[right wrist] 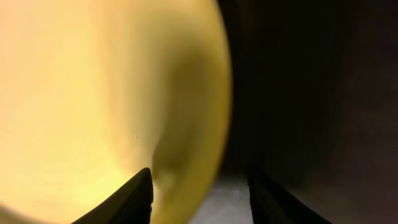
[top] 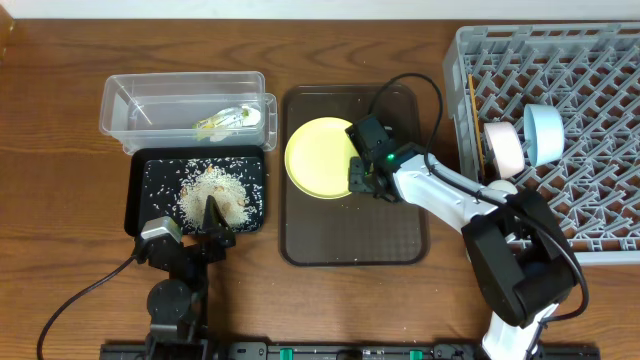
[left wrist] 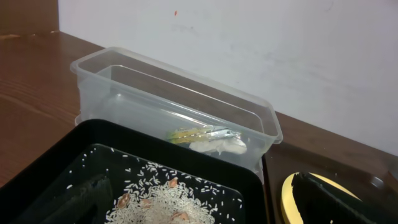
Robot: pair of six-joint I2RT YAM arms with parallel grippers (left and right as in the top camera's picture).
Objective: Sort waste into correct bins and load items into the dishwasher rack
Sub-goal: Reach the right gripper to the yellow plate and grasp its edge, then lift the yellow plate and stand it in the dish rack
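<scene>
Closely, end effector (top: 358,178) astride plate (top: 315,158) rim

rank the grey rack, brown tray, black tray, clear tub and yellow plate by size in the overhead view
1. grey rack, though partly cut off by the frame
2. brown tray
3. black tray and clear tub, which look about alike
4. yellow plate
</scene>
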